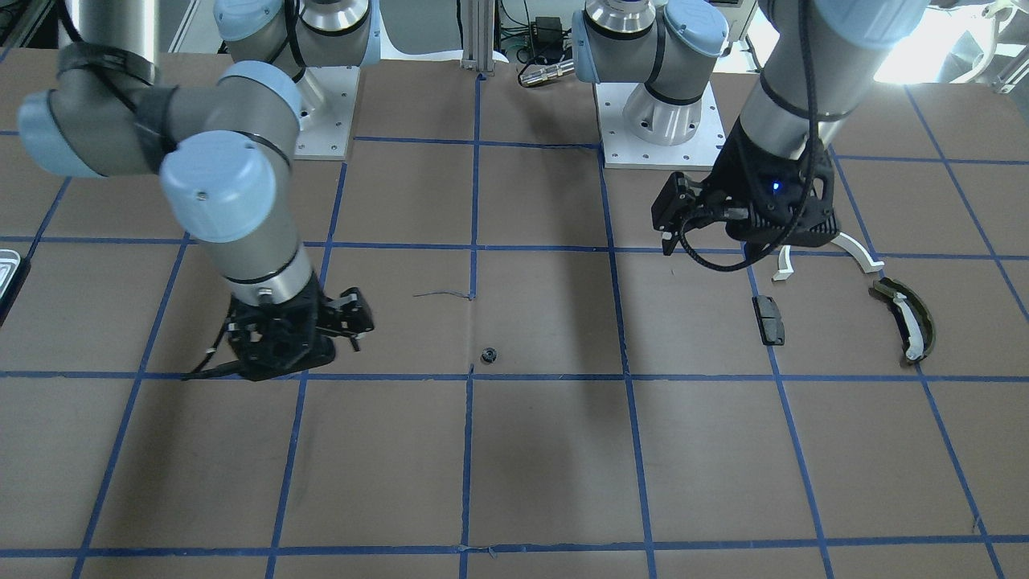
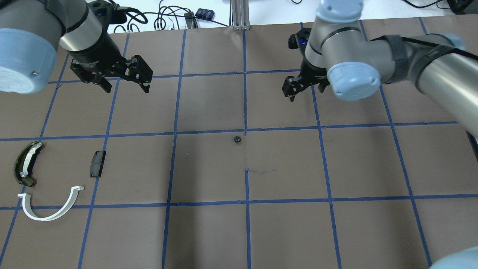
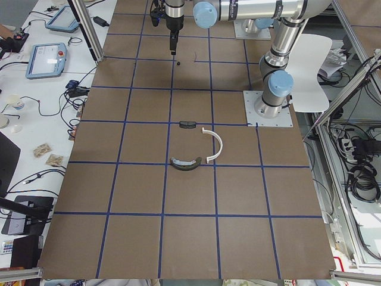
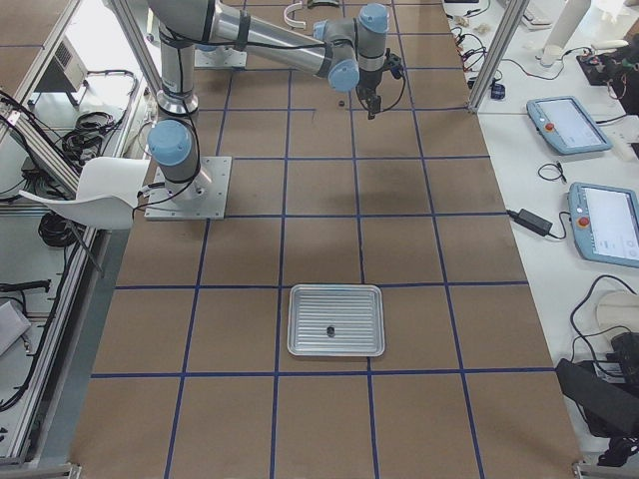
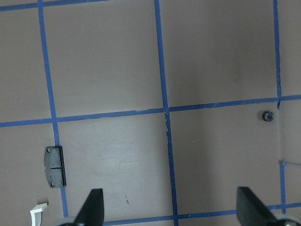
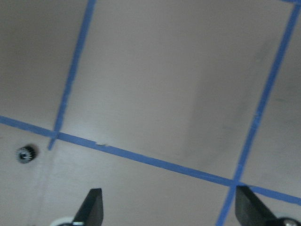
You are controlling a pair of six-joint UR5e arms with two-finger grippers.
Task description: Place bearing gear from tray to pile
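The bearing gear [image 2: 236, 139] is a small dark toothed ring lying alone on the brown table near its middle; it also shows in the front view [image 1: 488, 355], the left wrist view [image 5: 267, 115] and the right wrist view [image 6: 24, 154]. My left gripper [image 2: 127, 89] is open and empty, above the table between gear and pile. My right gripper [image 2: 298, 89] is open and empty, above the table beside the gear. The pile holds a white arc [image 2: 52, 213], an olive curved piece [image 2: 26, 164] and a black block [image 2: 97, 163]. The tray [image 4: 300, 299] lies far off on my right.
A small dark part [image 4: 329, 328] lies in the tray. Blue tape lines grid the table. The arm bases [image 1: 663, 133] stand at the table's robot side. A tray corner [image 1: 6, 269] shows at the front view's left edge.
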